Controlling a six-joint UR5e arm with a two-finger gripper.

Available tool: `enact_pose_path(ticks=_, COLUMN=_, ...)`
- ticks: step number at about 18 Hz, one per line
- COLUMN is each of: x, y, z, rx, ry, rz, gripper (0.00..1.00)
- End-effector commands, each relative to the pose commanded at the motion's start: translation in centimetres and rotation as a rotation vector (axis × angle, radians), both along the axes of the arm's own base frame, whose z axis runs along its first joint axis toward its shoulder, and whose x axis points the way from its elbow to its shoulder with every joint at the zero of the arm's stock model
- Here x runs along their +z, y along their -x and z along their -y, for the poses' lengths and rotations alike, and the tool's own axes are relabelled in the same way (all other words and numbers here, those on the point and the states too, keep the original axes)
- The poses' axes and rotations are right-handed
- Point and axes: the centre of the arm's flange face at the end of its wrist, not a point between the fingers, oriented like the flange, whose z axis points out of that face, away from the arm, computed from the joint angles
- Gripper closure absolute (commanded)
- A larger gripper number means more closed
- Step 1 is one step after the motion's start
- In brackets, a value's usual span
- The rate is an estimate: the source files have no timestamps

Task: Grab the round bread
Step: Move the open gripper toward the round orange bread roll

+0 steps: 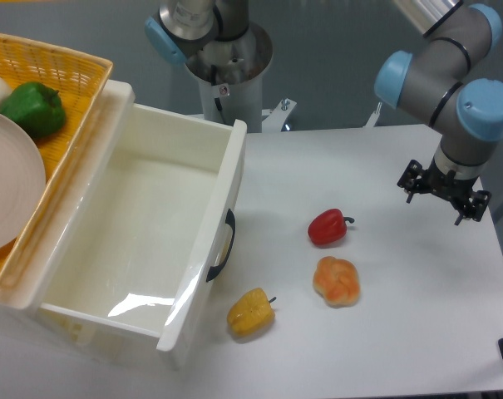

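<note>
The round bread (337,281) is a small orange-tan knotted bun with paler patches, lying on the white table (417,291) right of centre. A smooth red pepper (327,227) lies just behind it. A yellow pepper (251,312) with a dark stem lies to its left. My gripper (444,195) hangs at the right side of the table, well behind and to the right of the bread, above the surface. Its dark fingers point down and hold nothing; how far apart they stand is not clear.
A large white plastic bin (143,241) with a dark handle stands at the left. To the left of it a wicker basket (60,66) holds a green pepper (33,108) and a white plate (10,183). The arm's base column (230,75) stands at the back.
</note>
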Motion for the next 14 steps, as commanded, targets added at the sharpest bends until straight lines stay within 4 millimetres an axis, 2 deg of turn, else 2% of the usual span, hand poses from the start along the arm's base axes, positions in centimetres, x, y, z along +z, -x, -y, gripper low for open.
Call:
enact_pose_path(ticks=5, x=-0.7, y=-0.6, z=0.0, rx=0.007, ry=-0.002, rz=0.018, gripper=0.00)
enact_pose_path(ticks=7, x=-1.4, y=-1.8, z=0.4, rx=0.028, ry=-0.013, rz=0.040, gripper=0.00)
enact_pose_path(ticks=10, x=-2.6, y=-2.9, z=2.2, rx=0.048, ry=-0.025, rz=0.077, gripper=0.00)
enact_pose_path(ticks=14, x=-3.6, y=-4.6, z=2.1, rx=0.085, ry=-0.047, rz=0.118, gripper=0.00)
